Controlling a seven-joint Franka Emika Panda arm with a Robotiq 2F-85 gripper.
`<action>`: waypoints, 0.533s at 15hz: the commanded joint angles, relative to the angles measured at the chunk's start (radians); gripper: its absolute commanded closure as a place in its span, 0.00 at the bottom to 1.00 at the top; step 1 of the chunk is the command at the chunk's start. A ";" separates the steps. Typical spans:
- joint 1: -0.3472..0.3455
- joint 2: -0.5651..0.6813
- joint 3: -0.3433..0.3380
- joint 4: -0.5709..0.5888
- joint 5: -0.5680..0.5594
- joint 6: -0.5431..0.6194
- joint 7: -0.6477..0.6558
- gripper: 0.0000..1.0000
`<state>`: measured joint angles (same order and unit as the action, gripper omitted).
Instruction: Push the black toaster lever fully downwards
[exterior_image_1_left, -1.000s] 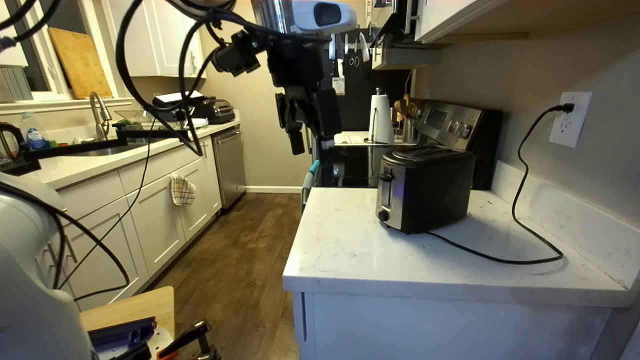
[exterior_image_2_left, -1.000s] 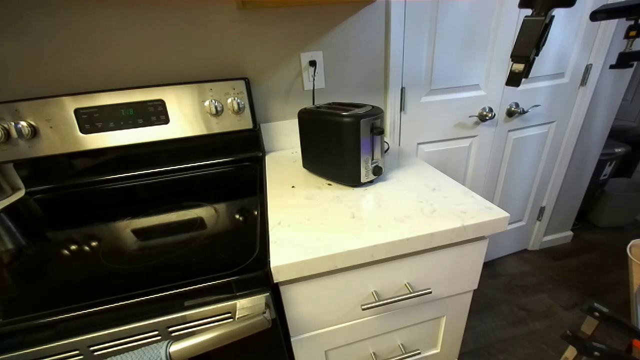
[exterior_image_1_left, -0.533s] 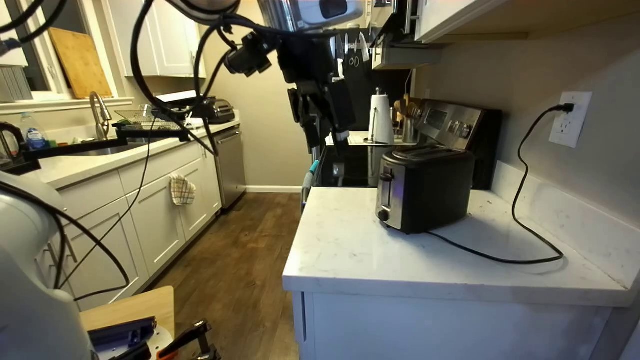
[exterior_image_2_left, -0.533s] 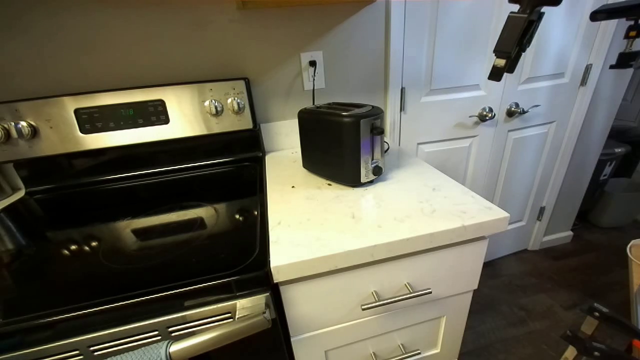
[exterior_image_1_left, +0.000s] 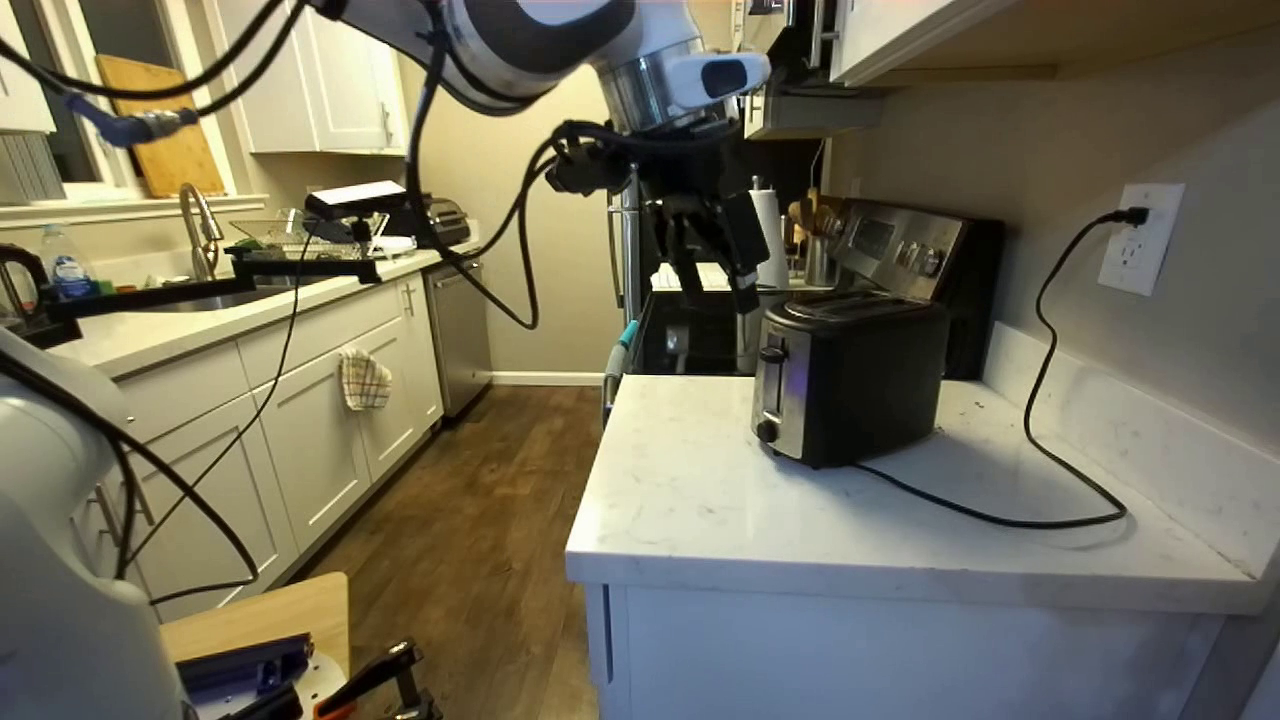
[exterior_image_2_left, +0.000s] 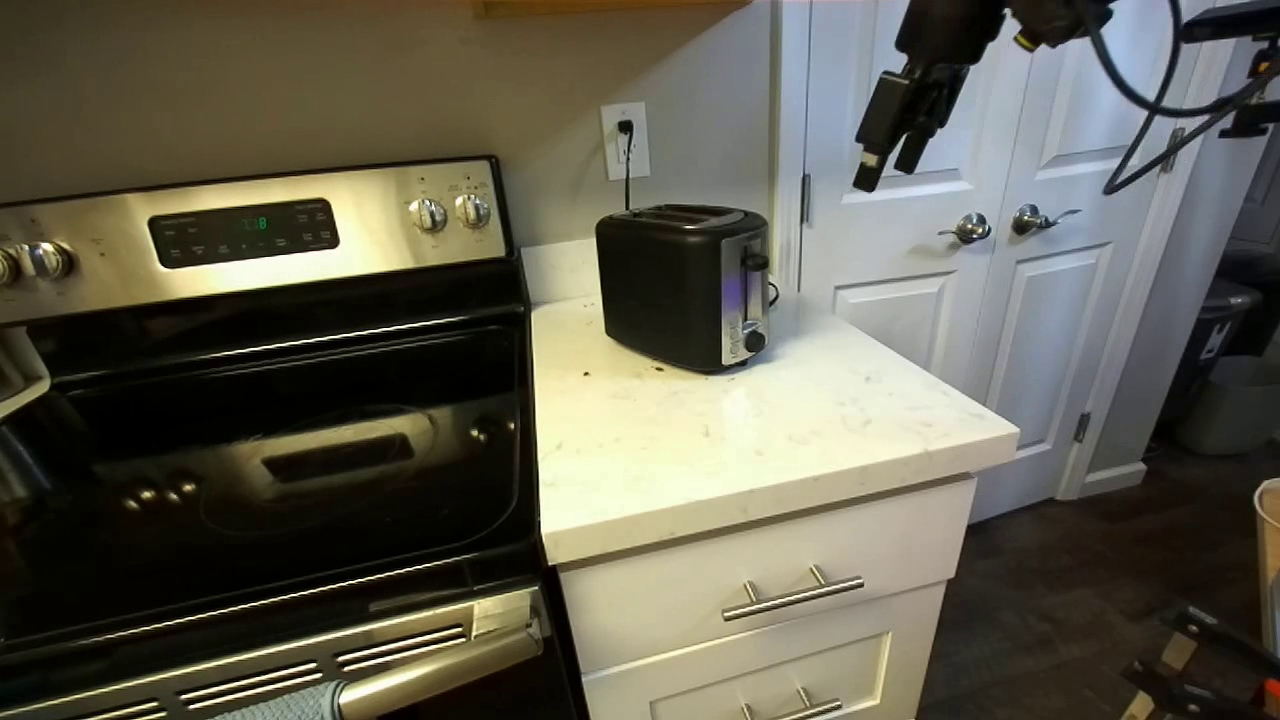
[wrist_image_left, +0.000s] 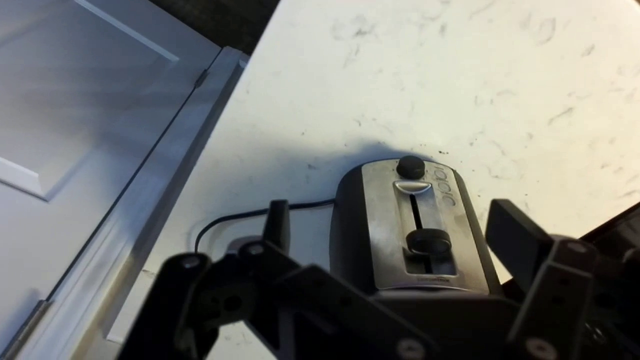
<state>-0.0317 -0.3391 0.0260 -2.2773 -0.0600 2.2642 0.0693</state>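
Note:
The toaster (exterior_image_1_left: 880, 385) stands upright on the counter in both exterior views (exterior_image_2_left: 660, 290), its silver end face toward the robot's side. The black toaster lever (exterior_image_1_left: 773, 354) sits near the top of its slot; it also shows in an exterior view (exterior_image_2_left: 756, 262) and in the wrist view (wrist_image_left: 428, 242), where the toaster (wrist_image_left: 350, 230) appears upside down. My gripper (exterior_image_1_left: 718, 285) is open and empty, apart from the toaster and higher than the lever. It hangs in the air in an exterior view (exterior_image_2_left: 890, 170). In the wrist view its fingers (wrist_image_left: 390, 210) spread to either side of the toaster's end face.
The white counter (exterior_image_1_left: 680, 500) bears the toaster; its black cord (exterior_image_1_left: 1000, 520) runs to a wall outlet (exterior_image_1_left: 1142, 240). The stove (exterior_image_2_left: 300, 450) adjoins the counter. An upper cabinet (exterior_image_1_left: 960, 40) overhangs the counter. A paper towel roll (exterior_image_1_left: 768, 240) stands behind my gripper.
My gripper has moved toward the toaster, rightward in one exterior view and leftward in another, with the arm now reaching further out. The toaster and lever have not moved.

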 joint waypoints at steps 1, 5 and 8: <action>0.005 0.155 0.022 0.117 -0.011 0.042 0.061 0.11; 0.023 0.255 0.029 0.203 -0.017 0.037 0.084 0.47; 0.035 0.302 0.028 0.250 -0.021 0.034 0.101 0.66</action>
<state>-0.0073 -0.0843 0.0539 -2.0779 -0.0600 2.2919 0.1276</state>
